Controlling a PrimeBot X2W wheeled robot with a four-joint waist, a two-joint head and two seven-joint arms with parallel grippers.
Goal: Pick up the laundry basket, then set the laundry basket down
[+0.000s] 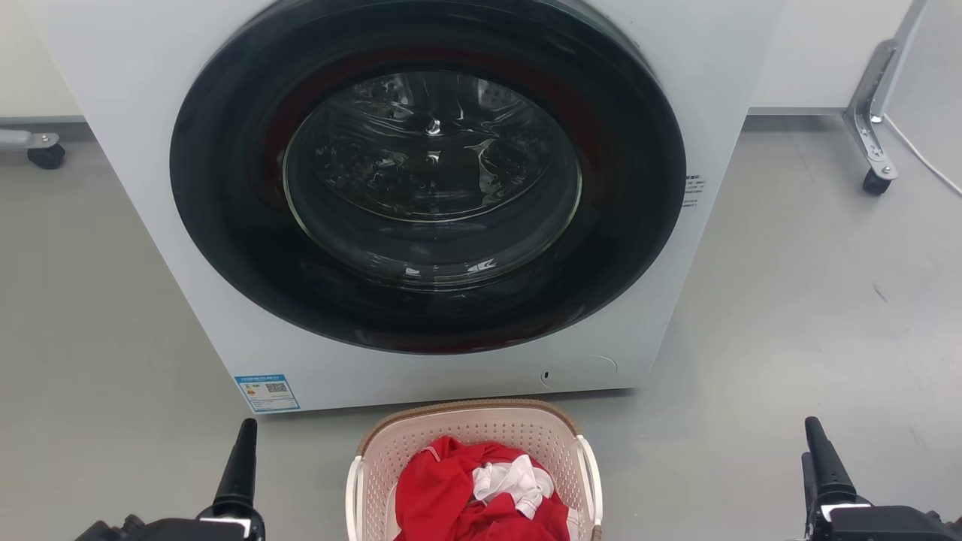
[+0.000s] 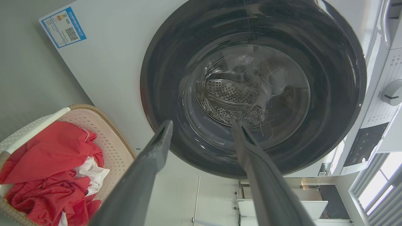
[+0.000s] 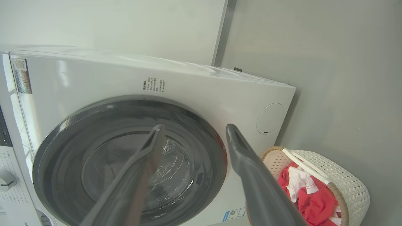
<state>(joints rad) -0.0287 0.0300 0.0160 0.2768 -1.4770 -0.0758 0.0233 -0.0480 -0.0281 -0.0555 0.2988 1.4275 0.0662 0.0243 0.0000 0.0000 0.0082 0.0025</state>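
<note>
Two grippers, left gripper [image 2: 201, 124] & right gripper [image 3: 194, 127], both spread open, empty; laundry basket [image 1: 451, 430] btwn them, untouched. Risk: lopsided lift tilts it, red clothes [image 1: 440, 488] spill.

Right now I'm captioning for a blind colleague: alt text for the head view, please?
A cream laundry basket of red and white clothes sits on the floor before a white washing machine with a dark round door. The left jaws and right jaws rise at the bottom corners, clear of it.
</note>
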